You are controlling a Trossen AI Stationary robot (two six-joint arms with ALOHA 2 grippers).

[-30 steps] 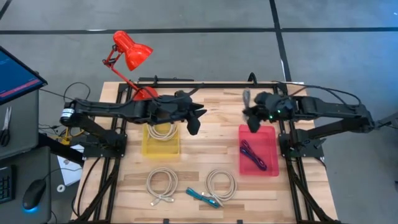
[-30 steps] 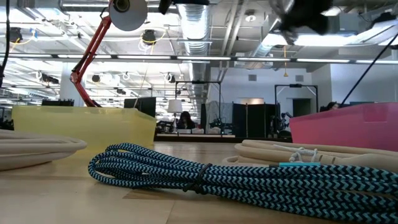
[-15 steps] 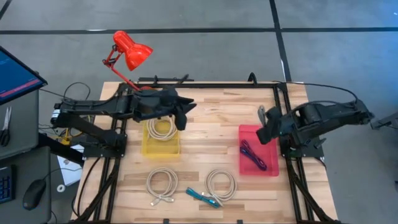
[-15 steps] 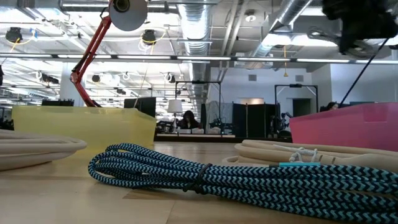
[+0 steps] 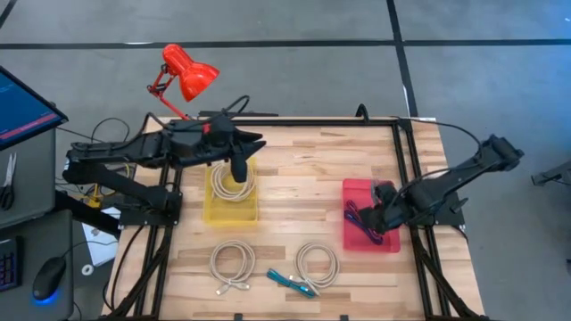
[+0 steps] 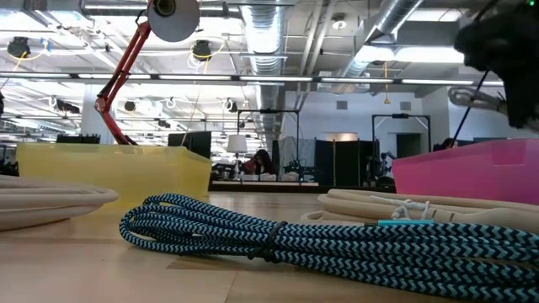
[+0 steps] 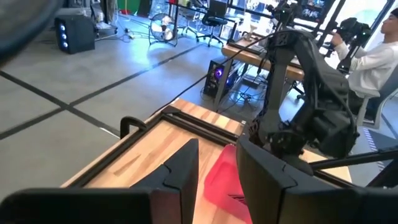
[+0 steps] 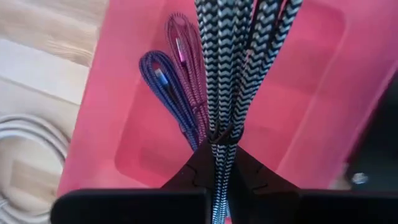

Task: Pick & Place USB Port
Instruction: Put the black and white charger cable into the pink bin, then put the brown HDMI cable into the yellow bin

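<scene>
Bright even overhead lighting, soft shadows, glaring ceiling lights (image 6: 396, 55) at table level, blurred dark arm there.

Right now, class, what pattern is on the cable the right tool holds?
A black-and-white zigzag braid on the cable, clearest in the right wrist view.

Overhead looks straight down; low camera skims tabletop level.

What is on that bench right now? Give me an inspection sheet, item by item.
Surface: wooden table.
Job's things: yellow bin holding a white coil; pink bin holding purple and blue cables.
Clutter: red lamp at the back edge.
Grippers: left gripper open, empty, above the yellow bin; right gripper shut on a black-and-white braided cable over the pink bin.
Cables: two loose white coils, teal cable.
Surroundings: monitor; seated person.
</scene>
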